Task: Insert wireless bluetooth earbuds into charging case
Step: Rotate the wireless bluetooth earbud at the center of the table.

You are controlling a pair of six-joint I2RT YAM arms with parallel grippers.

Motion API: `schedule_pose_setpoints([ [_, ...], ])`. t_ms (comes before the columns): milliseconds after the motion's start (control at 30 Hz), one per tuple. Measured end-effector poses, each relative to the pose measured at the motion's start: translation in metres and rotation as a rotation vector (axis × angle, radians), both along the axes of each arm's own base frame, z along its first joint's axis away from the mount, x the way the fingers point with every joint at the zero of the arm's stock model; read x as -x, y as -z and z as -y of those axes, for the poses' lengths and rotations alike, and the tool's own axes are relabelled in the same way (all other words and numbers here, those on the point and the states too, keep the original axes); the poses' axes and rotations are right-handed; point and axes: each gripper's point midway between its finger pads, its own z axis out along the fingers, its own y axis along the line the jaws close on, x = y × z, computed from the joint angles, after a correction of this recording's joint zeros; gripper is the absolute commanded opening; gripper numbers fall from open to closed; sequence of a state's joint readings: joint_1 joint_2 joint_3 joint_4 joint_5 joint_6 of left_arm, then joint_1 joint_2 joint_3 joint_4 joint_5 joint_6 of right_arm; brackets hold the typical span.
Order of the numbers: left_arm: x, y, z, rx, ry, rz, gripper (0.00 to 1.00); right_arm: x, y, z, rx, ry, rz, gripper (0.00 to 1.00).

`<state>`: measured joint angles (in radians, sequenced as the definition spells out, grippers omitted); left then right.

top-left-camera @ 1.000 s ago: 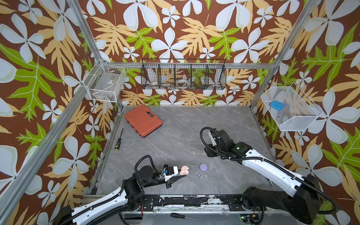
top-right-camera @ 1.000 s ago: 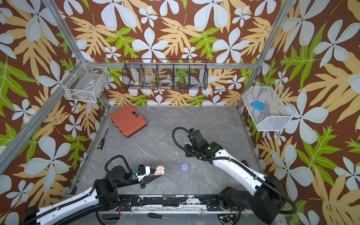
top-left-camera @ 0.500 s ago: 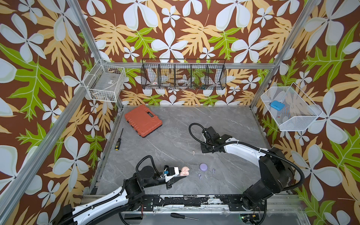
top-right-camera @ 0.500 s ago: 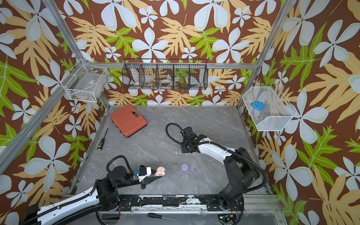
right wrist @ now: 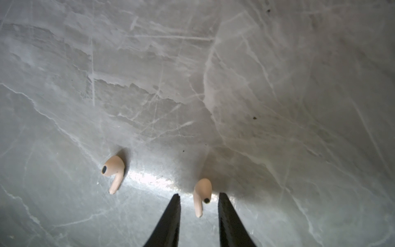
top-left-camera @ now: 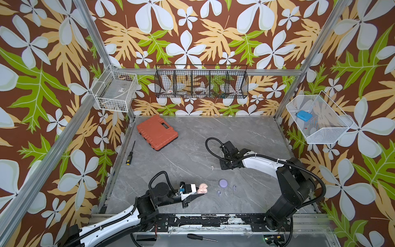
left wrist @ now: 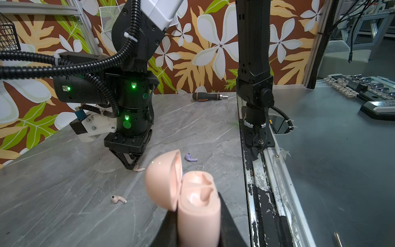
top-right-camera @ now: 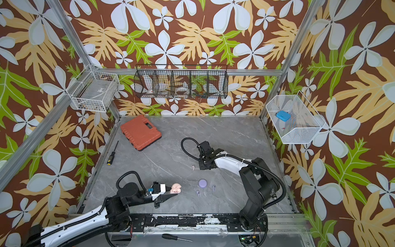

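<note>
Where a pink earbud (right wrist: 202,189) lies, right jaws straddle it — apart.

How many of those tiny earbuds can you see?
4. Two lavender earbuds lie by the purple case; one pink earbud lies loose; another pink earbud sits between the fingers of the right gripper.

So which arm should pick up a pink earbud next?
The right one. The right gripper is open around a pink earbud lying on the table; the left gripper is busy holding the open pink case.
</note>
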<state>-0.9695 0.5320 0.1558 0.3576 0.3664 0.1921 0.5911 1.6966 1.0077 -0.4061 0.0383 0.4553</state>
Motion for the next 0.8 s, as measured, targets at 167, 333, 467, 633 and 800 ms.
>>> schedule_pose_setpoints([
  [167, 0.0, 0.0, 0.0, -0.001, 0.002, 0.001, 0.0, -0.002, 0.004, 0.001, 0.013, 0.001, 0.001, 0.25],
  [333, 0.001, 0.001, 0.0, -0.004, 0.004, 0.01, 0.0, -0.003, 0.006, 0.002, 0.022, -0.003, 0.001, 0.24],
  [467, 0.001, 0.001, 0.0, -0.005, 0.005, 0.014, 0.0, -0.003, 0.008, 0.003, 0.025, -0.001, -0.001, 0.22],
  [633, 0.001, 0.002, 0.0, -0.006, 0.005, 0.016, 0.0, -0.002, 0.01, 0.005, 0.026, 0.003, -0.004, 0.2],
  [800, 0.001, 0.002, 0.0, -0.008, 0.005, 0.016, 0.0, -0.004, 0.011, 0.007, 0.023, 0.011, -0.004, 0.17],
])
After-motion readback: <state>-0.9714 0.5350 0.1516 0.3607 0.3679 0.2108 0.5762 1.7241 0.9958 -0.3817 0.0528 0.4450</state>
